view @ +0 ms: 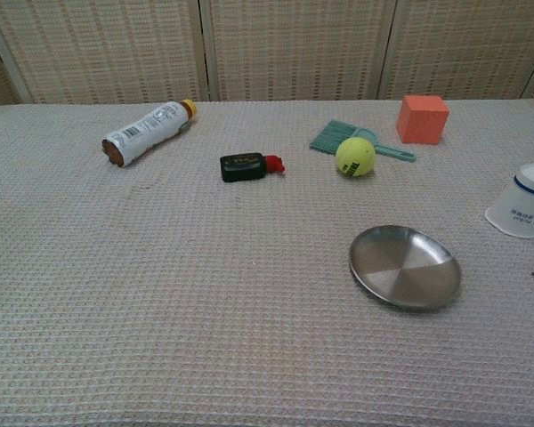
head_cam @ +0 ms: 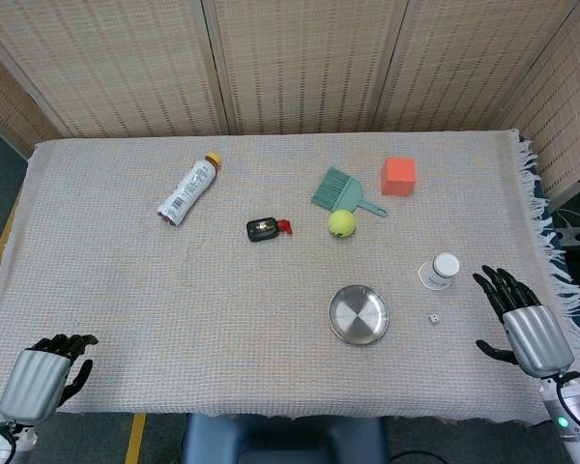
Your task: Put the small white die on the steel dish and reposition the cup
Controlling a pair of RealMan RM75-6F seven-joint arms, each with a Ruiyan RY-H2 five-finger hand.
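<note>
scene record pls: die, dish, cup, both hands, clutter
die: on the cloth, right of the dish, apart from it
dish: empty
cup: upside down, behind the die
left hand: fingers curled, holds nothing
right hand: fingers spread, holds nothing
clutter: bottle, brush, tennis ball, orange block

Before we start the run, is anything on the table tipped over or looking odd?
Yes. The cup near the right edge stands upside down, and the bottle at the back left lies on its side. Nothing looks spilled or damaged.
</note>
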